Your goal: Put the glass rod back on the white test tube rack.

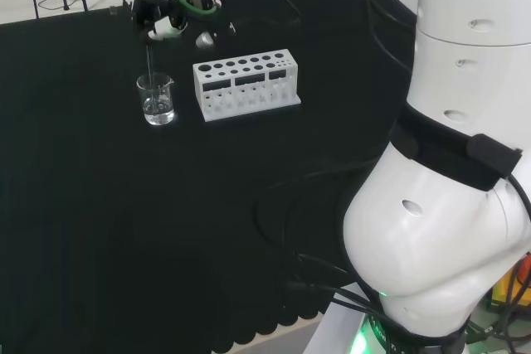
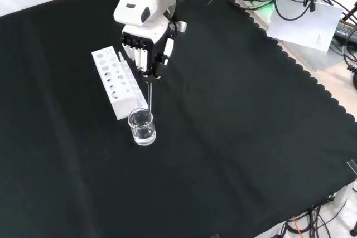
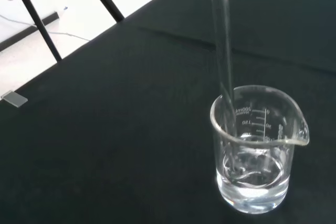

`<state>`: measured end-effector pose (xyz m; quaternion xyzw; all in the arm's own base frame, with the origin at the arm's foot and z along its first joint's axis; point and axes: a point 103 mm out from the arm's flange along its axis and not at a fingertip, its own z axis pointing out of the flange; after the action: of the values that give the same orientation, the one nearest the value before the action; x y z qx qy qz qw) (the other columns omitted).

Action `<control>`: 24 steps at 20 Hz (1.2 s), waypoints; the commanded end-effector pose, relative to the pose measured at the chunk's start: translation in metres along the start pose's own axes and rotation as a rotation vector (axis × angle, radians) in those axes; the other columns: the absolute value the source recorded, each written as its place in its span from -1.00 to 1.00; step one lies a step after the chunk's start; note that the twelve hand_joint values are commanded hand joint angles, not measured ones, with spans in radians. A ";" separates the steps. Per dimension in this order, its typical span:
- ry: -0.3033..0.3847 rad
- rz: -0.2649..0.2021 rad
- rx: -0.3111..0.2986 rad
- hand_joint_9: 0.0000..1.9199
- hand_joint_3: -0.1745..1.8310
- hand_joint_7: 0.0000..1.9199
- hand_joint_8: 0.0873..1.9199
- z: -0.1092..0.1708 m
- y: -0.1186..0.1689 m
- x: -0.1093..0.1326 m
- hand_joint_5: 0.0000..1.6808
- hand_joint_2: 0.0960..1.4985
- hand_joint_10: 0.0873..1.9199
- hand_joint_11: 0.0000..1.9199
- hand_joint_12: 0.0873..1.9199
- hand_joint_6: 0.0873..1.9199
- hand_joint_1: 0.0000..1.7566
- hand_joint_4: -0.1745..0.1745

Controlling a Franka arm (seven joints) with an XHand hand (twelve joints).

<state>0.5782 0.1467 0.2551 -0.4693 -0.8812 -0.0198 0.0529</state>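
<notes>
My hand [image 2: 146, 48] hangs above the cloth with its fingers curled round the top of a thin clear glass rod [image 2: 150, 94]. The rod [image 3: 222, 45] points straight down, and its lower end sits inside a small clear beaker [image 3: 256, 150] with a little clear liquid at the bottom. In the head view the hand [image 1: 166, 26] is above the beaker [image 1: 156, 99], with the rod [image 1: 149, 62] between them. The white test tube rack [image 1: 246, 84] with its rows of holes stands just right of the beaker there. In the front view the rack [image 2: 117, 82] lies left of the hand, behind the beaker [image 2: 141, 127].
Black cloth covers the bench. The arm's big white links [image 1: 452, 163] stand at the right of the head view. Tripod legs [image 3: 37, 14] stand beyond the cloth's edge. Cables and a paper sheet [image 2: 304, 23] lie off the cloth in the front view.
</notes>
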 end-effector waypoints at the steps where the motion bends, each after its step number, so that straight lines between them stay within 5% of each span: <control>1: -0.017 -0.014 -0.010 0.80 -0.83 0.30 -0.17 -0.003 0.020 0.005 0.38 0.32 -0.56 0.80 -0.76 -0.65 0.49 -1.00; 12: -0.030 0.029 -0.010 0.80 -0.83 0.30 -0.17 -0.014 0.013 -0.015 0.38 0.32 -0.56 0.80 -0.76 -0.65 0.49 -1.00; 24: -0.034 0.072 -0.046 0.80 -0.83 0.30 -0.17 -0.056 -0.019 -0.026 0.38 0.32 -0.56 0.80 -0.76 -0.65 0.49 -1.00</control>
<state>0.5913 0.1269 0.2923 -0.4914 -0.8702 -0.0249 0.0266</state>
